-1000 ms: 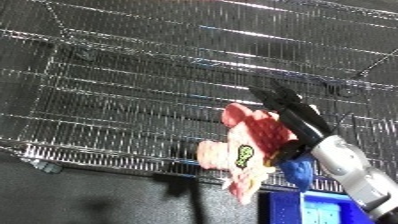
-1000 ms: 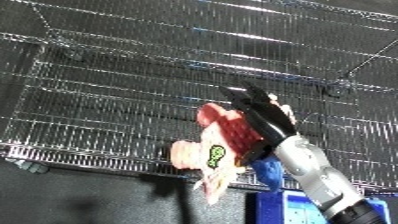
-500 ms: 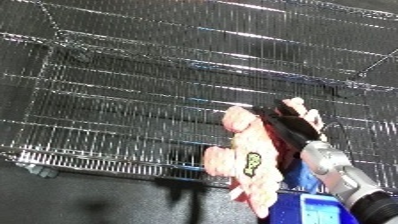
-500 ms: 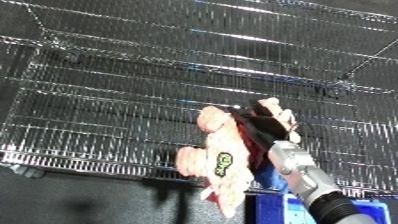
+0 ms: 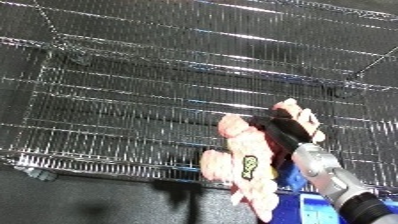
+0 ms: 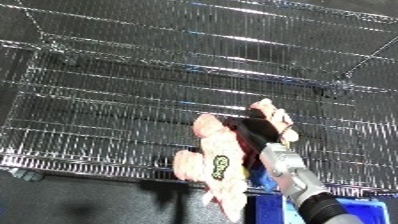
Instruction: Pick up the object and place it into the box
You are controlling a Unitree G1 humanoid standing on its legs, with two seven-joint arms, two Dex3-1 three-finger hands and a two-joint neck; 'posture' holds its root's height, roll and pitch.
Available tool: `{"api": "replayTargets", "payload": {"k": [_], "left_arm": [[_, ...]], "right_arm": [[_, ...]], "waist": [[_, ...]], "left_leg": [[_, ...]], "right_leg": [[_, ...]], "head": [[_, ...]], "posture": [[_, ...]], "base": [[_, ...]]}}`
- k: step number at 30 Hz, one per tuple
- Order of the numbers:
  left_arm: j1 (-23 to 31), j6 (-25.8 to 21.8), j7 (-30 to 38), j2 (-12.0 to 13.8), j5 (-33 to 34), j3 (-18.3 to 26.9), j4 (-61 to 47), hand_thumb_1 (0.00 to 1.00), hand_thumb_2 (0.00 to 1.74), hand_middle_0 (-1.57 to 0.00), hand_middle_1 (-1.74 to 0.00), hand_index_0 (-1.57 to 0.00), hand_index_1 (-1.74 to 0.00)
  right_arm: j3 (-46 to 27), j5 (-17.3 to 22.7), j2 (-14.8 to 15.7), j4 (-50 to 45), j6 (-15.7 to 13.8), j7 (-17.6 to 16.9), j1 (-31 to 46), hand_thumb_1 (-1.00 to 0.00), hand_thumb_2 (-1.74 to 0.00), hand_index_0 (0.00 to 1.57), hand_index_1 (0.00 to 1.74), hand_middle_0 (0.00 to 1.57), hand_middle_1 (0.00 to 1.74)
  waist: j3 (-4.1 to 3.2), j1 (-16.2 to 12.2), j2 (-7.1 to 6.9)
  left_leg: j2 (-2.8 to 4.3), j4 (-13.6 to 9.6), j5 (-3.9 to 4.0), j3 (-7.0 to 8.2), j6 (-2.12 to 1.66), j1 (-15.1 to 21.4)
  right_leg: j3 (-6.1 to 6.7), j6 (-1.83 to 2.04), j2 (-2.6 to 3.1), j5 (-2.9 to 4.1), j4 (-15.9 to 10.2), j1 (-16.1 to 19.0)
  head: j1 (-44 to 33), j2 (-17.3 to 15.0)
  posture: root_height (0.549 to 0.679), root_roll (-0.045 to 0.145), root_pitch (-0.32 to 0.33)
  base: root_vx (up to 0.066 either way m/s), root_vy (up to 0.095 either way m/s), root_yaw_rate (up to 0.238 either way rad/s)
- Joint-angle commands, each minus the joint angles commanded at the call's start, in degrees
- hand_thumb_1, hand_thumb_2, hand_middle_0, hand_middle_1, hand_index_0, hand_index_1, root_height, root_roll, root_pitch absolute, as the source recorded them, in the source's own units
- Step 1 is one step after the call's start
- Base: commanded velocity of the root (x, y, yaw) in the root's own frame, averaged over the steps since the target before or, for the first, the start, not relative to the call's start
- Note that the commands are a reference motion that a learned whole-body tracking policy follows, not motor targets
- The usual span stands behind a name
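Since a second ago the right hand (image 5: 282, 131) has drawn the toy (image 5: 240, 167) a little back toward the near edge of the wire rack (image 5: 133, 100), and its fingers have closed tighter round the toy's upper part. Half a second back the toy was already held up over the rack's near rim; now its pink head end shows above the hand, while the body with a yellow patch hangs down across the near rim (image 6: 80, 167).

The hand is black, curled round the pink plush toy, with the silver forearm (image 5: 324, 172) rising from the lower right. The toy is off any surface, held in the air partly above the rack's mesh floor and partly still outside the rim. A blue thing (image 6: 324, 212) shows under the forearm at the lower right edge; what it is cannot be told.

The left hand is not visible in either view.

By my reading the carry is still under way: the toy needs to be taken to the box before the fingers open, and its hanging end may catch on the wire.
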Motion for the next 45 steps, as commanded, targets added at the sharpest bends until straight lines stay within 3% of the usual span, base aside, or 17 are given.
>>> {"api": "replayTargets", "payload": {"k": [1, 10, 18, 22, 26, 34, 39, 45], "left_arm": [[-0.1, 0.0, 0.0, 0.0, -0.1, 0.1, 0.3, 1.0, 1.74, -1.57, -1.74, -1.57, -1.74], [-0.7, 0.7, -0.1, -0.4, -0.8, 0.7, 1.8, 1.0, 1.74, -1.57, -1.74, -1.57, -1.74], [-1.0, 1.7, -0.2, -1.4, 0.2, 1.4, 2.4, 1.0, 1.74, -1.57, -1.74, -1.57, -1.74], [-0.5, 2.2, -0.3, -2.1, 1.2, 1.6, 2.5, 1.0, 1.74, -1.57, -1.74, -1.57, -1.74], [-0.1, 2.7, -0.7, -2.5, 2.1, 1.4, 2.9, 1.0, 1.74, -1.57, -1.74, -1.57, -1.74], [0.5, 4.0, -1.7, -3.1, 3.1, 0.9, 3.3, 1.0, 1.74, -1.57, -1.74, -1.57, -1.74], [0.7, 4.9, -2.3, -3.3, 3.0, 0.2, 3.9, 1.0, 1.74, -1.57, -1.74, -1.57, -1.74], [0.6, 5.4, -2.2, -3.8, 2.7, -0.6, 4.8, 1.0, 1.74, -1.57, -1.74, -1.57, -1.74]], "right_arm": [[-0.4, 0.1, -0.2, -0.7, 0.1, -0.2, 0.2, -1.0, -1.74, 1.57, 1.74, 1.57, 1.74], [-5.9, 2.5, -2.7, -7.4, 0.4, -1.8, 3.4, -1.0, -1.74, 1.57, 1.74, 1.57, 1.74], [-16.7, 6.0, -3.9, -18.8, -0.3, -6.4, 10.6, -1.0, -1.74, 1.57, 1.74, 1.57, 1.74], [-25.2, 9.8, -2.5, -24.8, -1.6, -9.9, 16.7, -1.0, -1.74, 1.57, 1.74, 1.57, 1.74], [-33.5, 13.6, 0.9, -29.8, -3.5, -12.8, 23.9, -1.0, -1.74, 1.57, 1.74, 1.57, 1.74], [-44.2, 16.7, 5.1, -36.7, -5.8, -15.6, 33.5, -1.0, -1.74, 1.57, 1.74, 1.57, 1.74], [-50.3, 18.7, 7.1, -40.1, -7.4, -16.8, 38.7, -1.0, -1.74, 1.57, 1.74, 1.57, 1.74], [-56.0, 21.9, 9.3, -40.9, -9.2, -18.3, 43.3, -1.0, -1.74, 1.57, 1.74, 1.57, 1.74]], "waist": [[0.0, -0.1, -0.05], [0.0, -1.0, -0.14], [-0.02, -3.1, -0.18], [-0.48, -4.4, -0.16], [-1.24, -5.5, -0.17], [-2.58, -8.1, -0.04], [-3.53, -10.9, 0.18], [-4.56, -14.1, 0.49]], "left_leg": [[0.02, -0.1, 0.01, 0.04, -0.02, 0.2], [0.18, -0.8, 0.27, 0.41, -0.12, 1.8], [0.5, -1.2, 0.48, 1.01, 0.05, 4.0], [0.69, -1.3, 0.45, 1.36, 0.25, 5.1], [0.94, -1.2, 0.28, 1.71, 0.35, 6.1], [1.48, -0.2, -0.04, 2.21, 0.23, 7.7], [1.69, 0.9, -0.7, 2.85, 0.25, 8.7], [1.92, 2.3, -1.63, 3.71, 0.3, 9.9]], "right_leg": [[0.04, 0.0, -0.02, -0.05, -0.1, 0.2], [0.19, -0.04, -0.26, -0.27, -0.3, 1.7], [0.26, -0.17, -0.5, -0.23, -0.6, 3.9], [0.22, -0.3, -0.56, -0.18, -0.7, 5.1], [0.17, -0.45, -0.47, -0.15, -0.9, 6.3], [0.47, -0.75, -0.1, 0.01, -1.0, 8.4], [1.18, -0.99, 0.33, 0.42, -1.3, 9.5], [2.07, -1.23, 0.65, 0.86, -2.0, 10.8]], "head": [[0.2, 0.1], [1.3, 1.5], [4.2, 6.7], [6.4, 10.2], [8.5, 11.3], [16.8, 9.5], [23.4, 6.6], [33.1, 0.7]], "posture": [[0.627, 0.035, -0.042], [0.628, 0.039, -0.065], [0.628, 0.042, -0.099], [0.628, 0.042, -0.118], [0.629, 0.043, -0.137], [0.629, 0.046, -0.179], [0.629, 0.051, -0.202], [0.631, 0.058, -0.222]], "base": [[-0.004, -0.008, -0.02], [-0.024, -0.009, -0.001], [-0.039, -0.007, -0.018], [-0.034, -0.015, -0.019], [-0.022, -0.016, -0.038], [-0.014, -0.023, -0.034], [-0.012, -0.01, -0.106], [0.006, 0.003, -0.127]]}}
